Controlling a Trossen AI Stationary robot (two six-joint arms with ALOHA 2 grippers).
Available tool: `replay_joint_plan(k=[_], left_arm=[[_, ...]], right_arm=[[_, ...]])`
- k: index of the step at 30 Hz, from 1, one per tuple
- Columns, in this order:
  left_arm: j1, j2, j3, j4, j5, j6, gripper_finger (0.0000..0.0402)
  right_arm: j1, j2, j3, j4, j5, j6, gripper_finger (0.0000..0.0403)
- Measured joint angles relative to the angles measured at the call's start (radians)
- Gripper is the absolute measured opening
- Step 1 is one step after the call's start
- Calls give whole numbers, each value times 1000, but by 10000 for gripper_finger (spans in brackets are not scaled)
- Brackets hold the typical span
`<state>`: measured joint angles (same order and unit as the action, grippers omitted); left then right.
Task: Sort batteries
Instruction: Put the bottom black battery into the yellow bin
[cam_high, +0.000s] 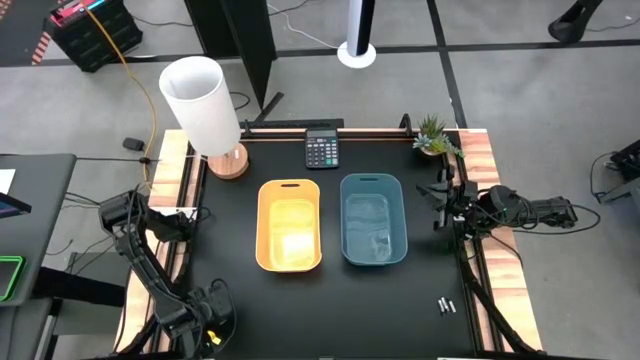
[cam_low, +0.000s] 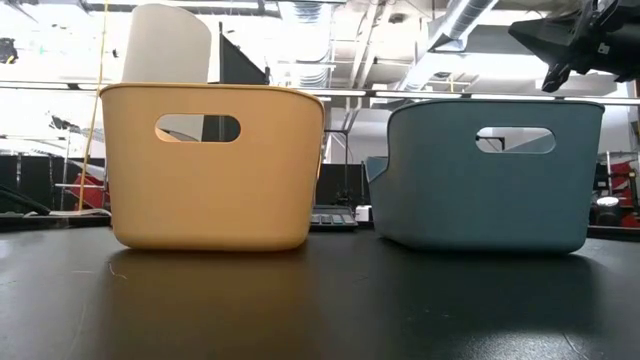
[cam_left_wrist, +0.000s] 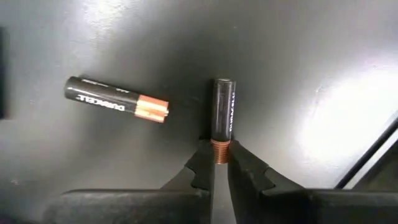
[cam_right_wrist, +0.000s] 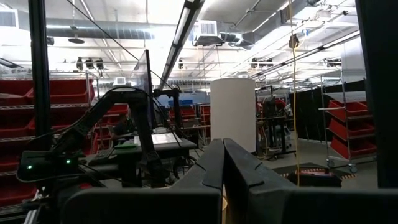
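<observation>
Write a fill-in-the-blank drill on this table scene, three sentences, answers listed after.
1. The left gripper is shut on the copper end of a ____.
2. The bin beside the yellow bin is ____ in colour.
3. The calculator lies on the table between the potted plant and the ____.

Missing words: battery; blue; lamp

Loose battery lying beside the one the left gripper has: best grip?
Judging by the left wrist view, grip the loose battery mid-body, fingers across its round sides, coming from above. It lies flat on the table, clear of the battery held by the left gripper.
</observation>
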<state>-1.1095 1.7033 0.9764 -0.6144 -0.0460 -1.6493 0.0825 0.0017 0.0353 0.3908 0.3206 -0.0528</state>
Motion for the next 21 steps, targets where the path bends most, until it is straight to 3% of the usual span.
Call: replay_joint_plan(k=[10, 16, 21], left_arm=[[1, -4, 16, 24, 27, 18, 13], [1, -70, 49, -43, 25, 4, 12], [21, -171, 116, -226, -170, -10, 11]], right_arm=[[0, 0, 0, 6, 0, 0, 24], [0, 0, 0, 7, 0, 0, 24], [0, 0, 0, 8, 0, 1, 24]])
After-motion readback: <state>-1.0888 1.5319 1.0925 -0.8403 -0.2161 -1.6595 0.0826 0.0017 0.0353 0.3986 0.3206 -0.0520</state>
